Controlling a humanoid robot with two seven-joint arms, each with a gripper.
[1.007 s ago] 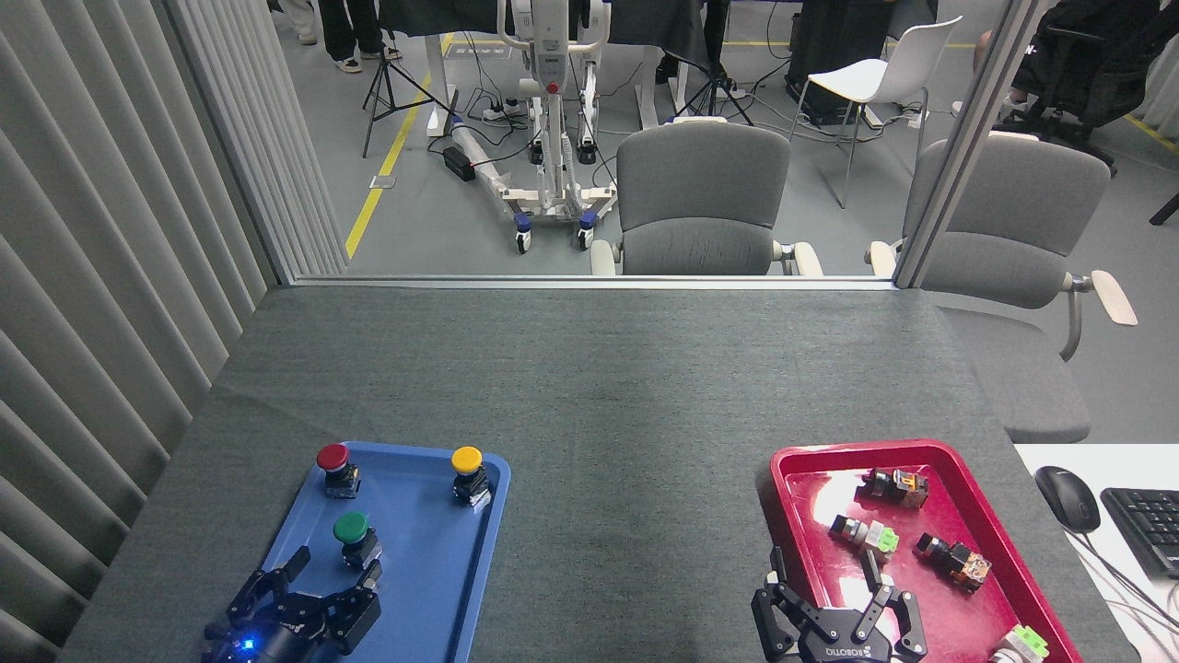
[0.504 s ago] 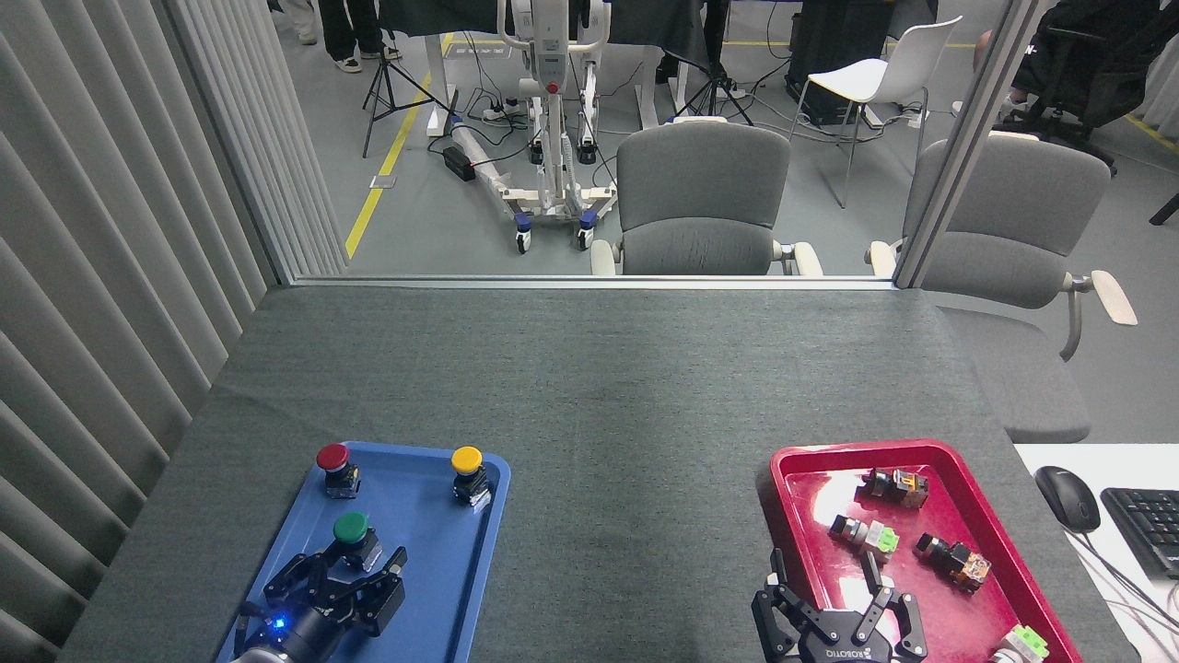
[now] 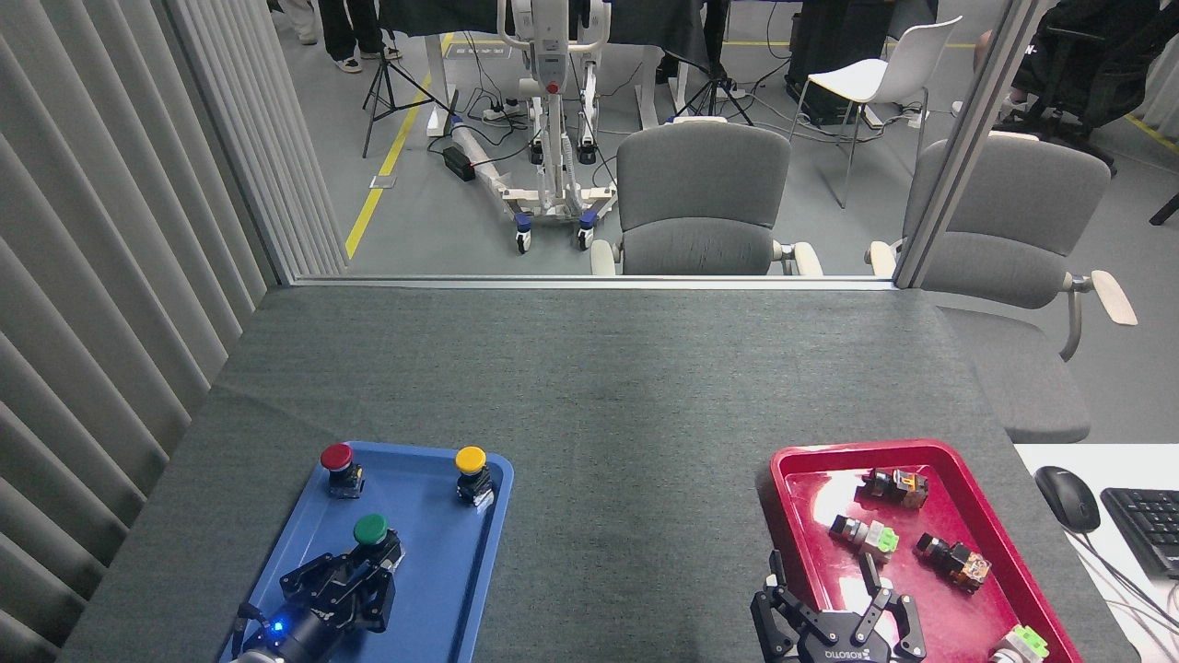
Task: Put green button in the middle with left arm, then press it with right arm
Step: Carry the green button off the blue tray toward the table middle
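The green button [image 3: 370, 528] stands in the blue tray [image 3: 442, 571], its dark-green cap up. My left gripper [image 3: 361, 559] comes in from the tray's near end, and its black fingers are shut around the button's block body just under the cap. My right gripper [image 3: 834, 594] hangs open at the near left corner of the red tray [image 3: 829, 460], holding nothing. The middle [image 3: 636, 460] of the table, bare dark grey covering, lies between the two trays.
A red-capped button [image 3: 337, 458] and a yellow-capped button [image 3: 471, 460] stand at the blue tray's far end. Several small switches [image 3: 866, 536] lie in the red tray. A mouse [image 3: 1067, 497] and keyboard [image 3: 1147, 525] sit on a white desk at right.
My left gripper moved forward and closed its fingers on the green button. The button and the blue tray shifted slightly to the right. My right gripper stayed put.
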